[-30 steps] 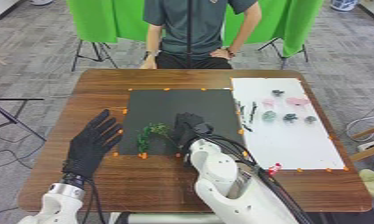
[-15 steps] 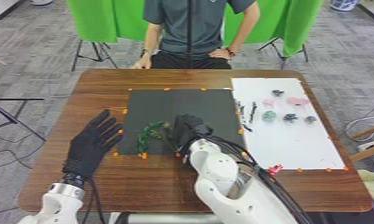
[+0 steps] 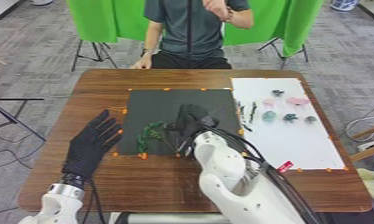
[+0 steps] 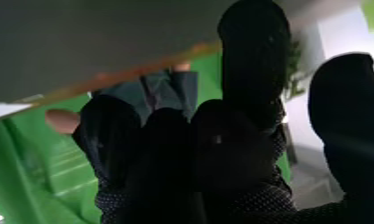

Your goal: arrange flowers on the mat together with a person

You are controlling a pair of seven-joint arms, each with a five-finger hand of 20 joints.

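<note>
1. Green cloth (image 3: 93,20) hangs behind on stands over a grey floor (image 3: 37,65), and here's our brown wooden surface (image 3: 157,182): black mat (image 3: 152,107) nearer its far edge, white sheet (image 3: 294,145) along its right edge.
2. Greenery (image 3: 151,136) lies at the mat's near-left corner, one thin stem running towards the right hand (image 3: 194,119). That hand is over the mat's right half, fingers curled in, thumb standing apart; nothing looks clamped in it.
3. And the left hand (image 3: 88,142)? Waiting by the surface's left edge, beside the mat, fingers straight and spread.
4. Plenty in reserve! Pink flowers (image 3: 297,101) sit in the sheet's far half, a teal flower (image 3: 269,116) nearer its middle, slim sprigs (image 3: 253,112) by its left edge.
5. My call: this is the greenery stage, a stem being set or straightened on the mat. Next, the right hand should lift clear without snagging those leaves, then swing to the sheet for another piece, most likely a sprig or a blossom to join the greenery.
</note>
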